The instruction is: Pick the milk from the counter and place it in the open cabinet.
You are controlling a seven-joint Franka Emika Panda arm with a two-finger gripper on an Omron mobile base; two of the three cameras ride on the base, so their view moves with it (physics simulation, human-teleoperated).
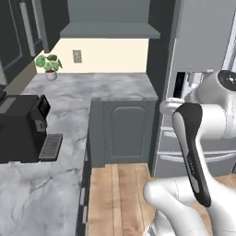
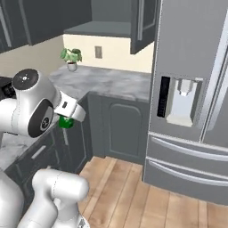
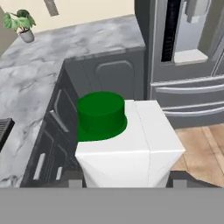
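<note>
Left of scene: a black coffee machine (image 1: 22, 128) stands on the counter (image 1: 69, 115), with a small potted plant (image 1: 49, 66) at the far back against the wall. Above the plant hangs the open cabinet (image 1: 108, 18), its grey shelf bare as far as can be seen.

Centre: the milk (image 3: 129, 144) is off the counter and clamped in the gripper (image 3: 127, 181). The hand view looks down on its white top and green cap (image 3: 101, 114), with the dark finger tips just visible at either side of the carton's base. The jaws are wide apart around the carton. In the right base view only a patch of green (image 2: 66, 123) shows under the wrist, beside the counter's edge and above the floor.

Right: the fridge (image 2: 191, 89) with its dispenser stands close to the arm's elbow.

Risks, as judged:
- The carton hangs over the wooden floor (image 1: 115, 198), not over the counter; a slip in the grip would drop it there.
- The cabinet is high and well apart from the hand. The long lift could swing the elbow into the fridge.
- The carton could catch the cabinet's lower edge (image 1: 110, 32) if brought in too low, tipping it in the jaws.
- How deep the fingers sit on the carton cannot be told.
</note>
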